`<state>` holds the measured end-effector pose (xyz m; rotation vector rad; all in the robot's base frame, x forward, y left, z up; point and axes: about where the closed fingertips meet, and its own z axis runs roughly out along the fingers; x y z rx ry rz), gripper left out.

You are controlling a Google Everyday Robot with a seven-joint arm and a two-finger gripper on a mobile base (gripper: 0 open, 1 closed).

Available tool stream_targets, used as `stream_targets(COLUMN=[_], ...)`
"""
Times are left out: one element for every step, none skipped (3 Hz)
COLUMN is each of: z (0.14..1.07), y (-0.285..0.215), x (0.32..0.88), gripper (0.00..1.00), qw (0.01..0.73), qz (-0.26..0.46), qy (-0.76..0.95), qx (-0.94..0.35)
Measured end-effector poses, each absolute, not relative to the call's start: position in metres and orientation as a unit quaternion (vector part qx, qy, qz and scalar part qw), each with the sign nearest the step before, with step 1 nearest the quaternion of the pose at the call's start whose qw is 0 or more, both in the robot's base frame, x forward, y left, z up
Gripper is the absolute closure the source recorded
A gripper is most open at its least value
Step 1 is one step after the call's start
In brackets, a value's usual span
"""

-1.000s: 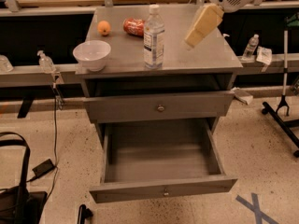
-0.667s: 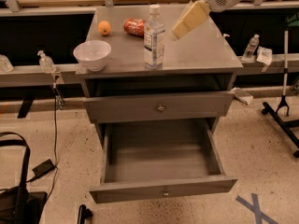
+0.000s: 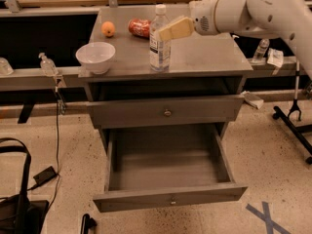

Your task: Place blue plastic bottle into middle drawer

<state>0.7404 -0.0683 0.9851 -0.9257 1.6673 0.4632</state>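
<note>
The blue plastic bottle (image 3: 159,52) stands upright on the grey cabinet top (image 3: 209,57), clear with a white cap and a white label. My gripper (image 3: 165,32), cream-coloured on a white arm, reaches in from the right and sits at the bottle's upper half, overlapping its shoulder; I cannot tell if it touches. The middle drawer (image 3: 170,167) is pulled wide open low in the cabinet, and its flat grey tray holds nothing.
A white bowl (image 3: 95,56), an orange (image 3: 108,29) and a red can (image 3: 140,27) share the cabinet top to the bottle's left. A shut knobbed drawer (image 3: 167,112) sits above the open one. A small pump bottle (image 3: 48,65) stands on the left ledge. A black bag (image 3: 14,208) lies on the floor.
My arm has swung left and down across the cabinet top. The gripper has gone from right of the bottle to right against its upper half. The bottle has not moved.
</note>
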Motion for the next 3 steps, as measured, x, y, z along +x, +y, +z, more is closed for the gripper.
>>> stream_targets(z=[0.974, 0.955, 0.941], y=[-0.061, -0.052, -0.042], x=[0.755, 0.775, 0.787], gripper=[0.00, 0.16, 0.39], qw=[0.570, 0.566, 0.557], qz=[0.210, 0.223, 0.234], qy=[0.702, 0.710, 0.718], qx=[-0.371, -0.355, -0.347])
